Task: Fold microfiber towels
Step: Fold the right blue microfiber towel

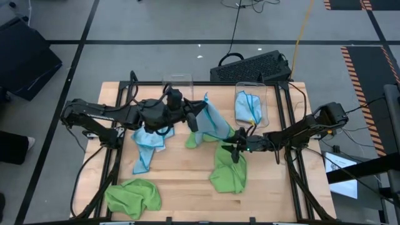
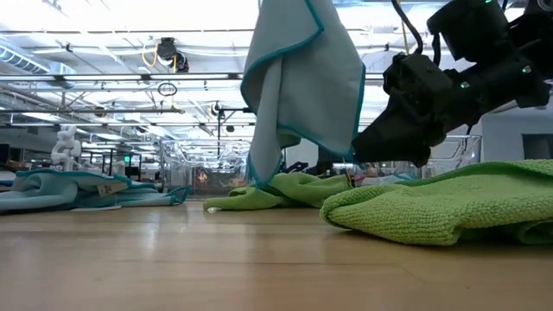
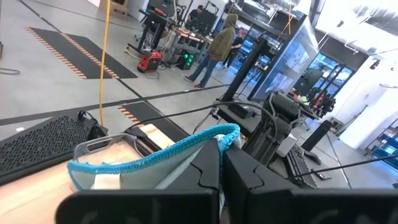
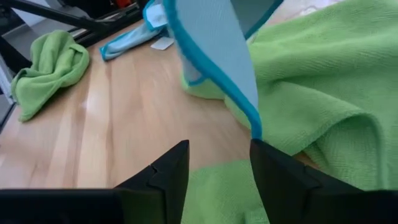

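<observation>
- High view: the left gripper holds a light blue towel up over the middle of the wooden table, its jaws clamped together on the towel's upper edge.
- The held towel hangs in loose vertical folds, pale blue with a darker teal stitched border; in the low view its lower tip reaches down to a green cloth lying on the table.
- The right gripper sits low beside the hanging towel's bottom corner, over a lime green towel; its fingers stand apart, with the blue corner just ahead of the gap and nothing pinched between them.
- That lime green towel lies crumpled and thick-piled, spread toward the table's near right part.
- A second lime green towel is bunched in a heap at the near left corner.
- Another light blue towel lies rumpled on the table under the left arm, a long corner trailing toward the near edge.
- One more light blue towel rests inside a clear bin at the far right of the table.
- A second clear bin stands at the far edge, near the middle.
</observation>
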